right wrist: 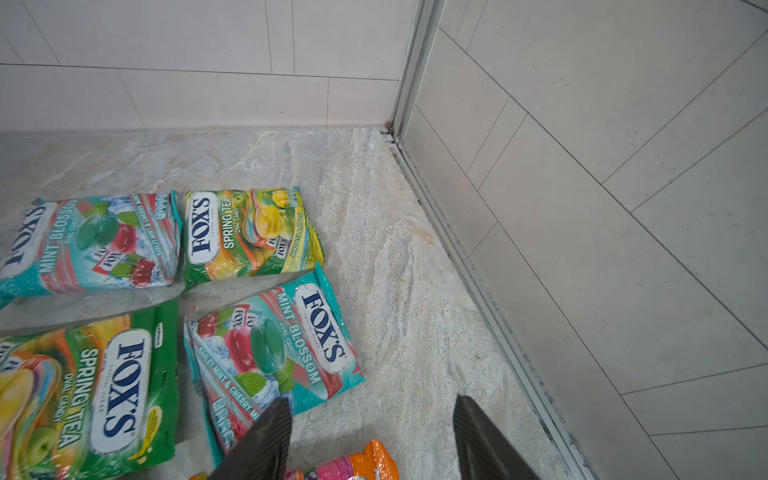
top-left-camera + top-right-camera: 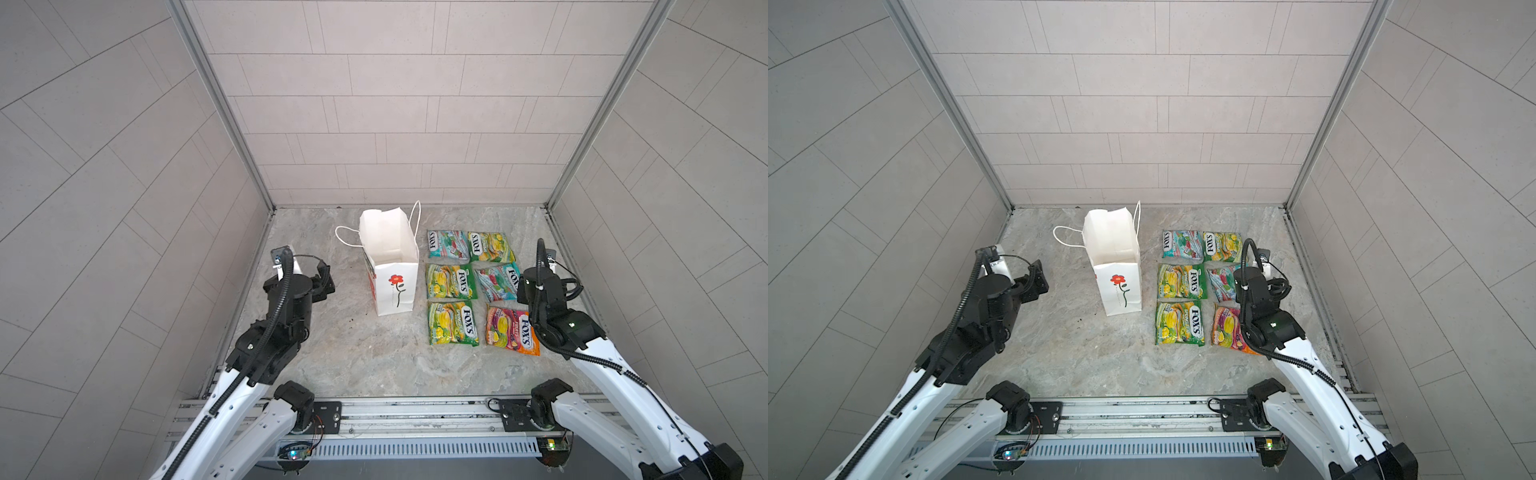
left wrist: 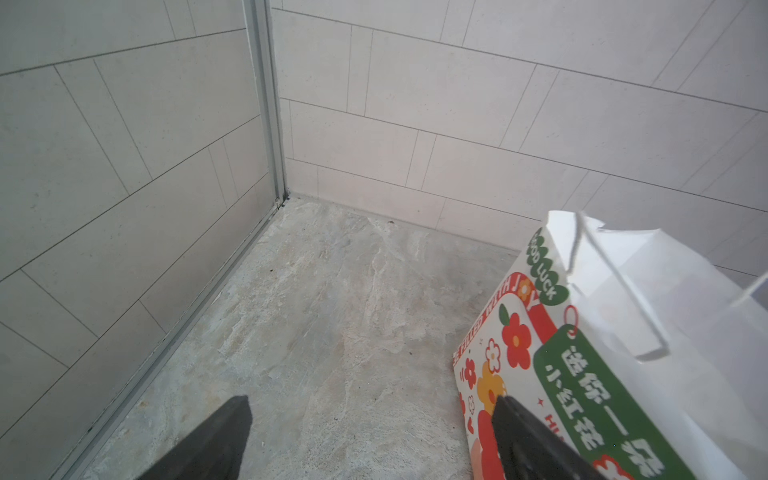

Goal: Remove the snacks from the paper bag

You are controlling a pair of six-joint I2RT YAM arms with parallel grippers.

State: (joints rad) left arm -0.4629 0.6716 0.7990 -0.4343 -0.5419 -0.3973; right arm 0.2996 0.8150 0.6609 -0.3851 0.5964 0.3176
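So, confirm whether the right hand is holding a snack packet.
No: the right wrist view shows the right hand open above the table, holding nothing.

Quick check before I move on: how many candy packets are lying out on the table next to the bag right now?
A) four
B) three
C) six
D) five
C: in both top views six candy packets lie flat in two columns of three to the right of the upright paper bag, and the bag's open inside looks empty.
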